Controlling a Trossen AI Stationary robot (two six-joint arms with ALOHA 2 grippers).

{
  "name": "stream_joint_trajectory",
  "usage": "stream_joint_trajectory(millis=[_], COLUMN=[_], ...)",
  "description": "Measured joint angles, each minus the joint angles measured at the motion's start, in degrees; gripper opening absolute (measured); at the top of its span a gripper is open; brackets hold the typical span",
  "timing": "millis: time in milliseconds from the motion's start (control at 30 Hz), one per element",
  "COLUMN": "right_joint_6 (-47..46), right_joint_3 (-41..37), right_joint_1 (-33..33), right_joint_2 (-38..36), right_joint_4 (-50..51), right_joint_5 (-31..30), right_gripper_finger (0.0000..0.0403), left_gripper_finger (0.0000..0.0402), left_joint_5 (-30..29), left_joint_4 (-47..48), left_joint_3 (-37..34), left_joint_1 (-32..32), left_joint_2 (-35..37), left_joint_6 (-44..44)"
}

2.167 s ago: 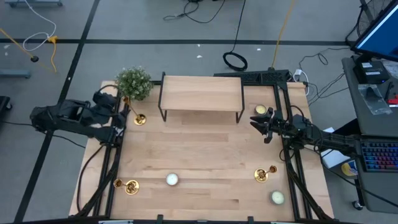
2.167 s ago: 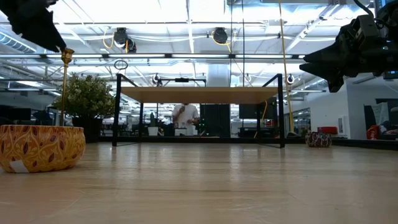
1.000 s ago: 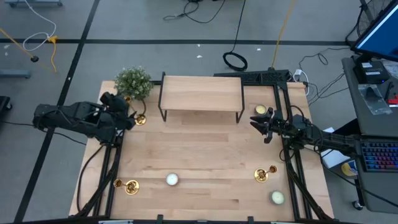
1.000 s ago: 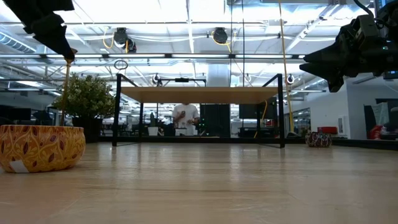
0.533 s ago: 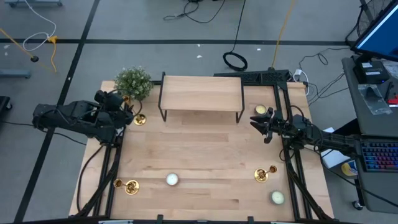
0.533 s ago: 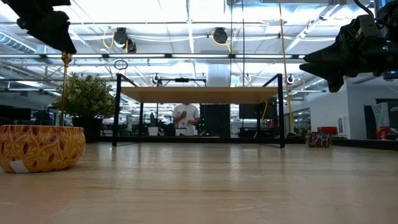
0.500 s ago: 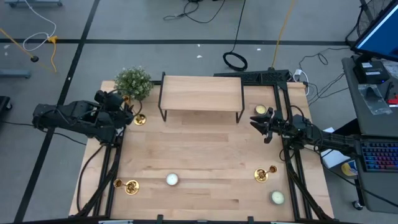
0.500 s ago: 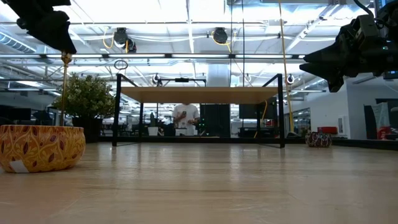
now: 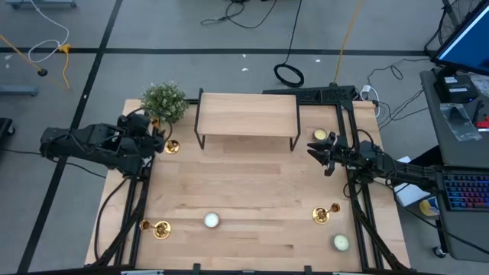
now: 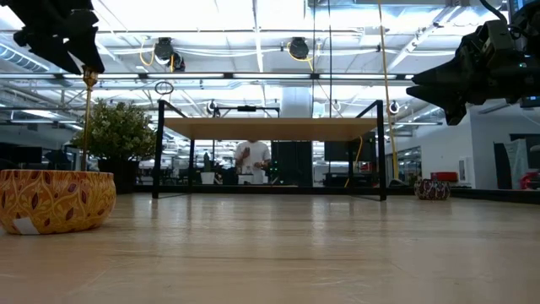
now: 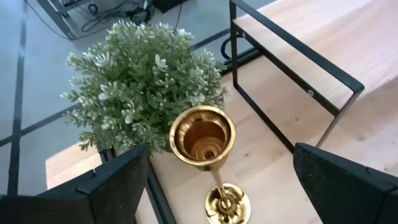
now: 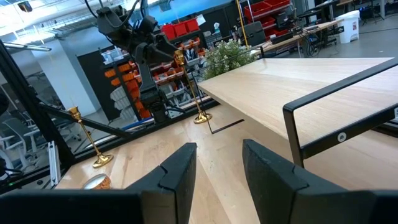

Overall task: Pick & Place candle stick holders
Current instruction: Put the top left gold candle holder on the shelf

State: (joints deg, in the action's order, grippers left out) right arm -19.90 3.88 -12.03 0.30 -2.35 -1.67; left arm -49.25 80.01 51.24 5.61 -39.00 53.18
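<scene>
I see the left gripper hovering over the tall candlestick near the table's far left corner, just beside the plant. Through the left wrist camera its fingers stand wide apart on either side of the gold top cup, touching nothing; the stem runs down to its round base on the wood, upright. In the low view the gripper hangs right above the cup of that candlestick. A second candlestick stands at the near left edge, with a white candle close by on the table. The third candlestick stands at the near right, and a pale candle sits nearer the corner. The wooden shelf on black legs spans the far middle. My right gripper waits at the right edge, past the shelf's end, with its fingers parted and empty, near a small candle.
</scene>
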Motion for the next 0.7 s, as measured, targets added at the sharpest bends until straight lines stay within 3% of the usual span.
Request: stream_joint_trajectory(millis=[700], right_joint_6=[0.00], right_joint_3=[-0.02], right_joint_1=[0.02], right_joint_2=[-0.02], right_joint_4=[0.00], right_joint_5=[0.00], right_gripper_finger=[0.0126], left_gripper_finger=[0.0390], left_joint_5=[-0.36], left_joint_4=[-0.01], left_joint_3=[0.00], left_joint_1=[0.00], left_joint_2=[0.00], left_joint_6=[-0.51])
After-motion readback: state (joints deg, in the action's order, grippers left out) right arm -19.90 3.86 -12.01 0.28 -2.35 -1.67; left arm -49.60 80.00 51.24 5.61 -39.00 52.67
